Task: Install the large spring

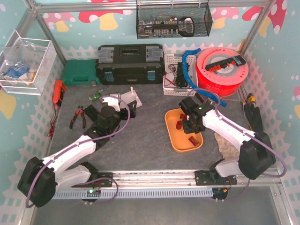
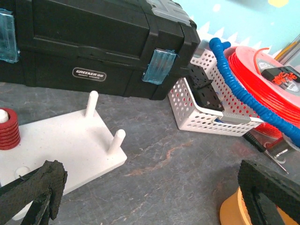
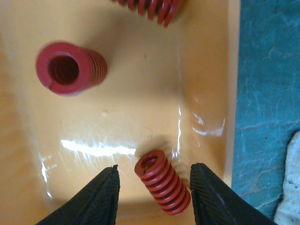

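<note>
Your tabletop [image 1: 145, 140] carries a black toolbox [image 1: 130, 63] straight ahead of your left pincer [image 2: 152, 183], at the far edge. A red filament spool [image 1: 222, 70] stands ahead and to the right of that pincer, with a white basket [image 2: 197, 112] just to the left of the spool.

Ahead and to the left of the left pincer lies the white peg plate [image 2: 70, 140]. Two of its pegs are bare, and one at the left edge carries a red spring [image 2: 7, 131]. Your left pincer is spread wide and has hold of nothing.

Your right pincer [image 3: 154, 168] points down into the orange tray [image 3: 140, 103]. It is partly open, its fingers [image 3: 101, 197] either side of a narrow spring [image 3: 163, 187] lying on the tray floor. There is a clear gap on the left side; on the right you cannot tell whether it touches.

The large spring [image 3: 70, 68] lies in the same tray, ahead of and to the left of the right pincer, apart from it. A third spring [image 3: 150, 7] shows at the far edge, further ahead.
</note>
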Robot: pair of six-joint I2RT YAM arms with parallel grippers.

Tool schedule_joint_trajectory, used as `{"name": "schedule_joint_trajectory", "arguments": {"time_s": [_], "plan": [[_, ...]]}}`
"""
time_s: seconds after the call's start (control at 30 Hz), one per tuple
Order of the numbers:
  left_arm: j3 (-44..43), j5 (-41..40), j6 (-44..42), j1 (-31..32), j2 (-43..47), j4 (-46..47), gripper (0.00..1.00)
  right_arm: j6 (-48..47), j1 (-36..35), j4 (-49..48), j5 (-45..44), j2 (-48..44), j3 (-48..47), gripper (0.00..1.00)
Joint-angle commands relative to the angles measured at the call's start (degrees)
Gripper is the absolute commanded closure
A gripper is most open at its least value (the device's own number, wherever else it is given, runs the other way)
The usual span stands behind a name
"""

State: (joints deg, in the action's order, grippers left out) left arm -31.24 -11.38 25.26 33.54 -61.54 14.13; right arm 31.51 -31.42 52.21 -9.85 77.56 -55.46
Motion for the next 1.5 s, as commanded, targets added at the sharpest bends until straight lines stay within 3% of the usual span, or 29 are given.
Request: {"name": "schedule_joint_trajectory", "arguments": {"time_s": [0.0, 1.03, 1.47], "plan": [[0.92, 0.15, -0.11, 0.63, 1.39, 1.60, 0.01, -1.65, 0.38, 4.74, 2.13, 1.45, 1.18, 0.55], [1.36, 0.36, 0.20, 0.94, 2.09, 2.09, 0.01, -1.80, 0.39, 0.38, 4.19, 11.34, 4.99, 0.50], [1.19, 0.13, 0.06, 0.91, 1.08, 2.22, 0.01, -3.38, 0.43, -5.44, 2.56, 14.04, 2.14, 0.75]]}}
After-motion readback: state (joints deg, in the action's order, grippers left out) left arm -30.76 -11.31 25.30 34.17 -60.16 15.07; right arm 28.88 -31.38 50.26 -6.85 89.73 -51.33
